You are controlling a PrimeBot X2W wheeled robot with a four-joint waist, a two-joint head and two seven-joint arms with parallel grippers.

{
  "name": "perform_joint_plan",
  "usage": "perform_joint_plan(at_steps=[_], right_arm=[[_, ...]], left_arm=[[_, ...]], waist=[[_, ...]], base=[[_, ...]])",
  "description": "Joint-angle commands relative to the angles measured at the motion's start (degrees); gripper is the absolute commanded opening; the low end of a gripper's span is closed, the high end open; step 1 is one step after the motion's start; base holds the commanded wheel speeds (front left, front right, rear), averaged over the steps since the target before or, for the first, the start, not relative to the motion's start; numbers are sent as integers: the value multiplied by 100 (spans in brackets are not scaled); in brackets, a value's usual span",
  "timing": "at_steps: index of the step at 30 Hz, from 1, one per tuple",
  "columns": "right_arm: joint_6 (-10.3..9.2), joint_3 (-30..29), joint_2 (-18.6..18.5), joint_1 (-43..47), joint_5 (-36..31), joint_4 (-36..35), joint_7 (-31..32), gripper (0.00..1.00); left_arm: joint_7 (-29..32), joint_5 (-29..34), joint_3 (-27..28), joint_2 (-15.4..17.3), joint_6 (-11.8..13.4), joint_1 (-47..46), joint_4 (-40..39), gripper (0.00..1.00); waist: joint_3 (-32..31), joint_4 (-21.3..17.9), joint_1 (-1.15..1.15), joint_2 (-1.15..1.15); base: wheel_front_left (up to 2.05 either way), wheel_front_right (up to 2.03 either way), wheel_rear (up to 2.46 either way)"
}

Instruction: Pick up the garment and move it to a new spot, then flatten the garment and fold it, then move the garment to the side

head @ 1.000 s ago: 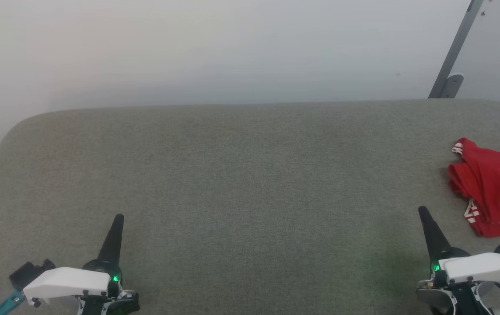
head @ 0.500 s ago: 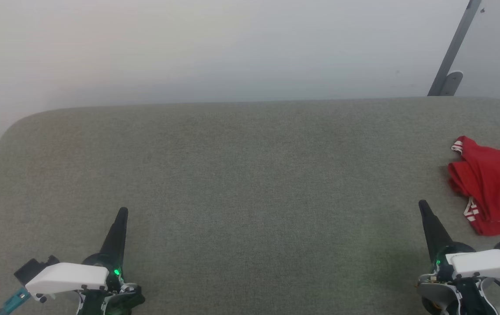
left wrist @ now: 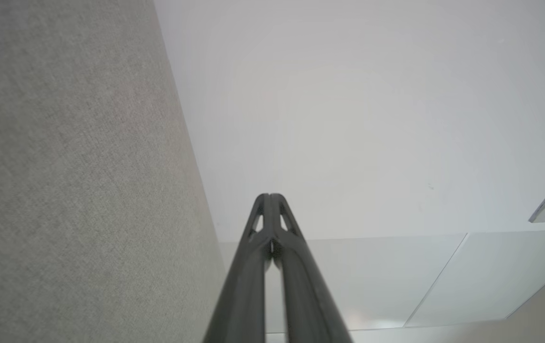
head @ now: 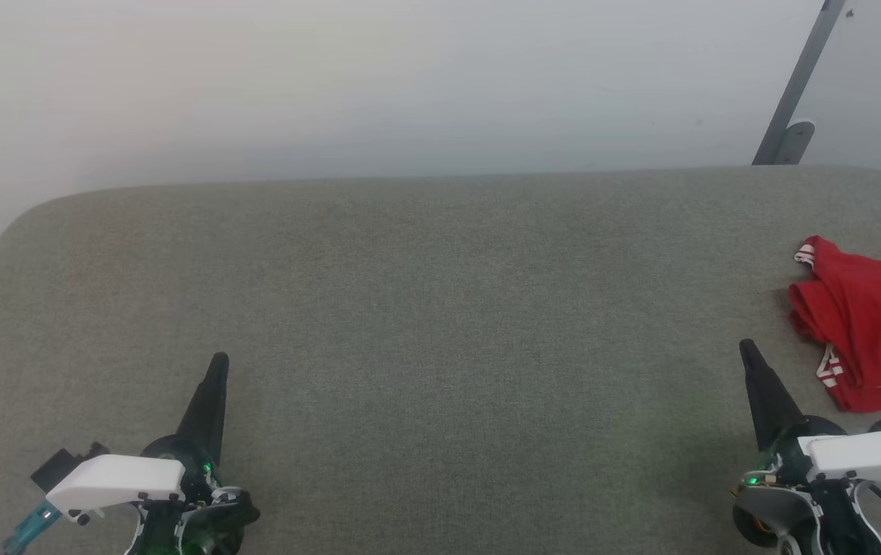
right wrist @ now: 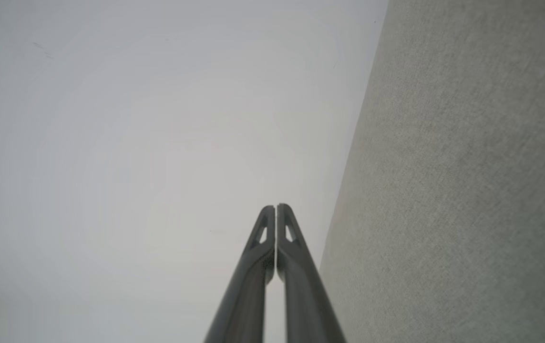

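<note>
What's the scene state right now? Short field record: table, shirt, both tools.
table: grey fabric top, pale wall behind
shirt: red with white striped trim, folded at the table's right side, partly cut off by the head view's edge
left tool: shut, holding nothing, at the table's near left
right tool: shut, holding nothing, just left of the shirt, not touching it
metal bar: grey, leaning against the wall, far right
</note>
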Motion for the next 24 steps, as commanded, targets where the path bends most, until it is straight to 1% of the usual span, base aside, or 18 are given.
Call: perform_joint_plan(at_steps=[1, 24], right_arm=[[0, -14, 22, -51, 123, -38, 37, 0], [0, -11, 22, -44, 94, -33, 32, 0]], left_arm=[[40, -79, 27, -31, -29, -68, -14, 0], [39, -62, 24, -25, -29, -66, -15, 0]], waist=[[4, -2, 0, 0], [4, -2, 0, 0]], base=[[0, 0, 0], [0, 0, 0]])
